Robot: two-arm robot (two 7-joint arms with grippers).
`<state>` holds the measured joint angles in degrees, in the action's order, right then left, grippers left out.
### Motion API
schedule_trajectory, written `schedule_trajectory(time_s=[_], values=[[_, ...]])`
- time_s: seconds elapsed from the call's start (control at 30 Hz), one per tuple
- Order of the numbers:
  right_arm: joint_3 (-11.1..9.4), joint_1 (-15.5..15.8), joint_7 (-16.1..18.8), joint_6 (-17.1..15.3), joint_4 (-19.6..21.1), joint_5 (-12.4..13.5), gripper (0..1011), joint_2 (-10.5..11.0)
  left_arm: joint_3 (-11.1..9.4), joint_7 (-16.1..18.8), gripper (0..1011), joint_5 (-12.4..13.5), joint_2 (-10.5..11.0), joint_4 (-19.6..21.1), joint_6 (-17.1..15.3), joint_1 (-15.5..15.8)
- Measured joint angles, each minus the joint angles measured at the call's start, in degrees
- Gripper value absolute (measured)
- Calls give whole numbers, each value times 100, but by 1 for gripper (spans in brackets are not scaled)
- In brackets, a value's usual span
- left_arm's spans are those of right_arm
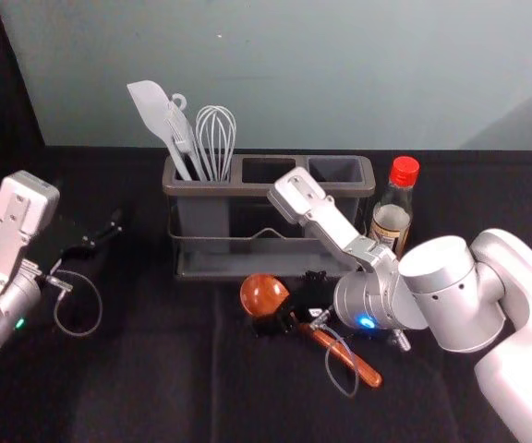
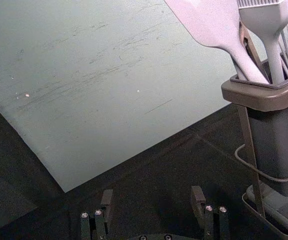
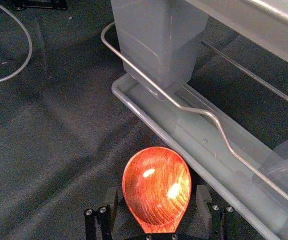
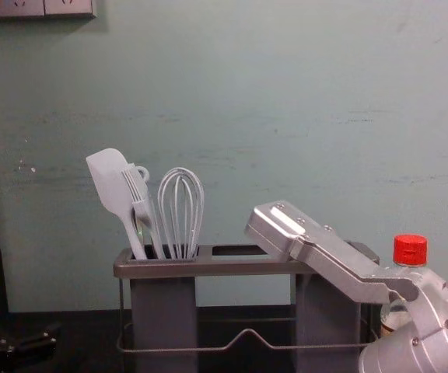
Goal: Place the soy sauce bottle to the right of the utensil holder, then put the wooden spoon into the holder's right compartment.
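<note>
The right gripper is positioned low in front of the utensil holder, at the bowl end of the wooden spoon. In the right wrist view its fingers stand wide apart, one on either side of the spoon's bowl, with a narrow gap visible along each side; the gripper is not closed on the spoon.

The spoon lies on the dark cloth in front of the holder. In the head view its bowl is toward the left and nearer the holder, and its handle slants to the right and toward the robot, passing beneath the right gripper.

The soy sauce bottle stands upright just beside the right end of the holder, red cap uppermost. Contact between bottle and holder cannot be determined.

The holder's left compartment contains a spatula, a brush and a whisk, all pale grey, working ends up. The spatula leans to the left. A wire rail crosses the front of the holder and peaks near its middle.

The left gripper is above the cloth to the left of the holder, its fingers spread wide and holding nothing.
</note>
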<state>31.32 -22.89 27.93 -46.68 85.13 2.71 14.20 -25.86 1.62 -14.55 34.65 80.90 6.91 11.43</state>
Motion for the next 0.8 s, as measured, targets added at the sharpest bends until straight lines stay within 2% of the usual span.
schedule_trajectory(time_s=[0.8], values=[[-25, -35, 40, 68, -170, -145, 1000, -141, 0, 0, 1000, 0, 0, 0, 0, 0]])
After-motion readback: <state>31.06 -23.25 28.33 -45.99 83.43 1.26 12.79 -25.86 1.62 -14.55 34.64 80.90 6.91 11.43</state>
